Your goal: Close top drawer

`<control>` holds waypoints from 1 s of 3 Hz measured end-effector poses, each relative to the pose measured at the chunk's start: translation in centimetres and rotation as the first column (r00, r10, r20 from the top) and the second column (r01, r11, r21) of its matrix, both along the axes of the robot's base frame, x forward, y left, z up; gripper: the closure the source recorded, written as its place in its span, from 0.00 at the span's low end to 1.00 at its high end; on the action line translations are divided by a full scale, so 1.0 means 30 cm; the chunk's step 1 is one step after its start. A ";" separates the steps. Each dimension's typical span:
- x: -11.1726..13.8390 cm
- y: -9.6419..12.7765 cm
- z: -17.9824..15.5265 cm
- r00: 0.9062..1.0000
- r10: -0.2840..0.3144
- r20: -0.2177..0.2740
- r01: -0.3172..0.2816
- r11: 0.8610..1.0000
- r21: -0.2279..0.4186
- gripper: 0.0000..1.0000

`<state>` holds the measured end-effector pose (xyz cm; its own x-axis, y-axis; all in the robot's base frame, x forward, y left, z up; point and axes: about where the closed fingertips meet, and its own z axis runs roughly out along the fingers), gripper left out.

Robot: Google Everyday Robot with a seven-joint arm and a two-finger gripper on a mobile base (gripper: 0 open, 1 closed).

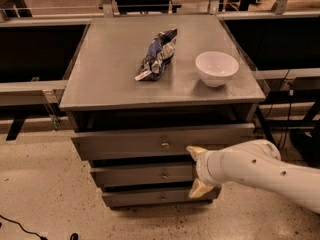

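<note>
Spread gripper (196,170) before slightly open top drawer (125,144).

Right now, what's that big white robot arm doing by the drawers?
The robot's arm reaches in from the right. Its gripper sits in front of the grey cabinet, by the lower edge of the top drawer, with the jaws spread and holding nothing. The top drawer looks almost shut, its front sticking out only a little. A snack bag and a white bowl rest on top.

Cabinet top (110,81) and speckled floor (40,184)
We record a crumpled snack bag (156,55) lying left of a white bowl (216,68), not touching; a black cable (20,224) crosses the floor.
</note>
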<state>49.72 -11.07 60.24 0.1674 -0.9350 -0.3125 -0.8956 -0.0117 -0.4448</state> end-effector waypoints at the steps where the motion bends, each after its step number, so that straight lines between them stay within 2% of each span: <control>1: 0.073 0.013 -0.054 0.995 0.040 -0.088 -0.032 0.995 0.095 0.41; 2: 0.182 0.013 -0.066 0.992 0.059 -0.111 -0.041 0.987 0.158 0.40; 3: 0.210 0.011 -0.048 0.994 0.054 -0.100 -0.037 0.985 0.167 0.17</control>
<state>56.02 -10.74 58.79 0.1674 -0.8614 -0.4796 -0.9371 0.0122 -0.3490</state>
